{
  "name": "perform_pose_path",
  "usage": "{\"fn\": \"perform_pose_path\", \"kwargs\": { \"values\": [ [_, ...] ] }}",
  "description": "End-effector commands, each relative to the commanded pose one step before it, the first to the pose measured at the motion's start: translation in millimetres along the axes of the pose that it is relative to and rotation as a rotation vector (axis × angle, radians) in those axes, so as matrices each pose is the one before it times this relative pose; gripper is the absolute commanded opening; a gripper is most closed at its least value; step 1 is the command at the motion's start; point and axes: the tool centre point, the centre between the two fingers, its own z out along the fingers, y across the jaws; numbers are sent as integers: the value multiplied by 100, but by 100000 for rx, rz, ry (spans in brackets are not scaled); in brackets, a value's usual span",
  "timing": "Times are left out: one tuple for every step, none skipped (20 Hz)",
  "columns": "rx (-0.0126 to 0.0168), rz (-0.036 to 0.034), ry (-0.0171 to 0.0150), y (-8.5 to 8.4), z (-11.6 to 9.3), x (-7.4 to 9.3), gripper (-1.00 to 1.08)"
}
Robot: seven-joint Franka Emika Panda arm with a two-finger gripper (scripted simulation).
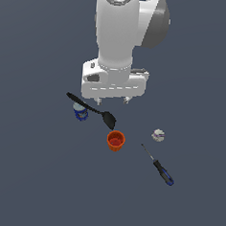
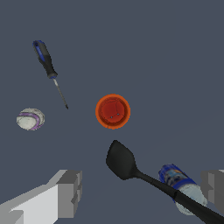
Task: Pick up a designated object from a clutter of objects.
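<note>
The black spatula (image 1: 92,107) lies slantwise on the floor, its slim handle passing over the blue-and-white can (image 1: 80,112) and its blade pointing toward the orange cup (image 1: 115,140). My gripper (image 1: 112,100) is open and empty, hovering above the spatula on the arm's side. In the wrist view the spatula's blade (image 2: 121,160) and handle run between my two fingers (image 2: 68,192), with the gripper (image 2: 143,188) centred just off the handle. The can (image 2: 181,189) lies under the handle and the cup (image 2: 113,111) stands upright beyond the blade.
A whitish ball (image 1: 158,135) lies at the exterior view's right of the cup, and it also shows in the wrist view (image 2: 30,119). A screwdriver with a blue-black handle (image 1: 159,167) lies beyond it, also in the wrist view (image 2: 47,64). The floor is plain dark grey.
</note>
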Motion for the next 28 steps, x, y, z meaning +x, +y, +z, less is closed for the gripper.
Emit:
{"fn": "perform_pose_path", "kwargs": {
  "values": [
    [-13,-4049,71,377,514,-245,100],
    [-8,-1847,37,163,231,-120,100],
    [-10,-1955,38,168,243,-133,100],
    [-11,-2057,40,173,255,-145,100],
    [-13,-2126,41,174,263,-156,100],
    [-15,-2132,40,170,263,-163,100],
    [-16,-2132,40,165,262,-169,100],
    [-17,-2134,39,159,261,-175,100],
    [-19,-2132,39,154,260,-181,100],
    [-20,-2132,38,148,259,-187,100],
    [-21,-2134,37,141,258,-192,100],
    [-23,-2131,37,136,257,-197,100],
    [-24,-2132,36,129,256,-202,100],
    [-25,-2134,35,122,255,-206,100],
    [-26,-2132,34,116,254,-211,100],
    [-28,-2132,33,109,253,-216,100],
    [-29,-2132,32,102,252,-220,100],
    [-30,-2132,31,95,251,-224,100],
    [-31,-2132,30,88,250,-227,100],
    [-32,-2132,29,81,249,-231,100],
    [-33,-2132,28,73,247,-234,100],
    [-34,-2132,27,65,246,-237,100],
    [-35,-2132,26,58,245,-239,100],
    [-36,-2132,24,50,244,-242,100],
    [-37,-2132,23,42,243,-244,100],
    [-38,-2132,22,34,241,-246,100],
    [-38,-2132,21,26,240,-247,100],
    [-39,-2132,19,18,239,-249,100]
  ]
}}
